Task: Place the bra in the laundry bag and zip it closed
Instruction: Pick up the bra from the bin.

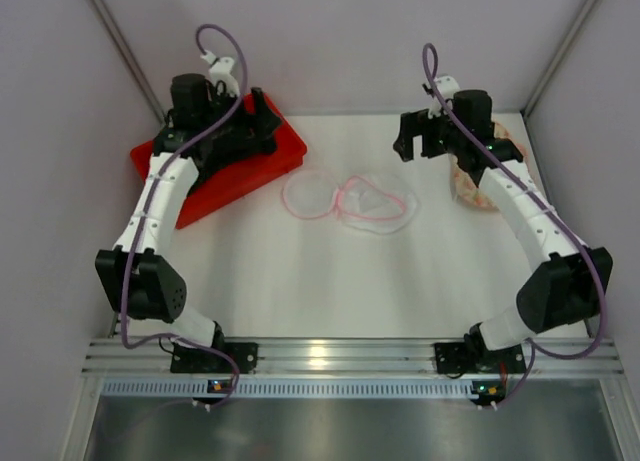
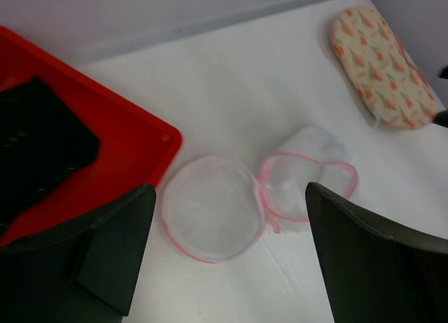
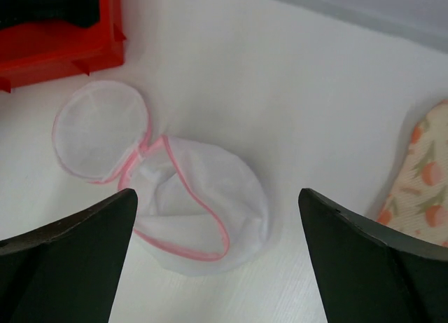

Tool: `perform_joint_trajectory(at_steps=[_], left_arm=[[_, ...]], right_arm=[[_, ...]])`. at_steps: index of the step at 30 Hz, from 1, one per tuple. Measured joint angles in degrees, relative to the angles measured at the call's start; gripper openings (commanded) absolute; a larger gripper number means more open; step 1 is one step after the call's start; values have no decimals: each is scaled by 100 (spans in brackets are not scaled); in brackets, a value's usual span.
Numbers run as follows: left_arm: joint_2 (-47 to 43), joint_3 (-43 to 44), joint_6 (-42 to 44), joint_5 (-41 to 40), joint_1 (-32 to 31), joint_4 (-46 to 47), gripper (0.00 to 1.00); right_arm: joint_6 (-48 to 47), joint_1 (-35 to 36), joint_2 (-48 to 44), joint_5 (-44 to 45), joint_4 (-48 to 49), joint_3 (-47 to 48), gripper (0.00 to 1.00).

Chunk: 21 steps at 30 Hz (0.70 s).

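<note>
**Item 1, my left pincer** (image 2: 231,190): jaws wide apart, empty, above the red tray (image 2: 133,144).

**Item 2, my right pincer** (image 3: 218,193): jaws wide apart, empty, near the peach patterned pad (image 2: 381,64).

**Item 3, bra** (image 2: 42,141): black, lying in the tray.

**Item 4, laundry bag** (image 1: 350,199): unzipped on the counter (image 1: 330,281) between my arms, round flap thrown open, mouth slumped.

**Hazards, as I judge them:** the limp bra could snag on the tray rim. The light mesh could slide or fold shut unless pinned.

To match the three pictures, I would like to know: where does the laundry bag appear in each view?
Top external: laundry bag near the picture's centre.
Left wrist: lower centre.
Right wrist: left of centre.
Shared landmark: red tray, to the bag's left in every view.
</note>
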Motion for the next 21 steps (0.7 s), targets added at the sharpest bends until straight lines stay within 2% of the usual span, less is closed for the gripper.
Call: perform_joint_trajectory(at_steps=[4,8,13,21], left_arm=[[337,605,293,-269,922,-59,94],[1443,1141,662,-297,1523,-164,92],[2846,1582,1167,-92,1685,-487,88],[4223,2747,1438,-162,1508,-702,85]], right_arm=[[-463,-111,-374,-13,39,236,99],[-695,-278,-367,-275,-83,282,99],[-772,-310,-356,-511,-136,-96,99],[-782,-334,-330,-662,-308,-542,99]])
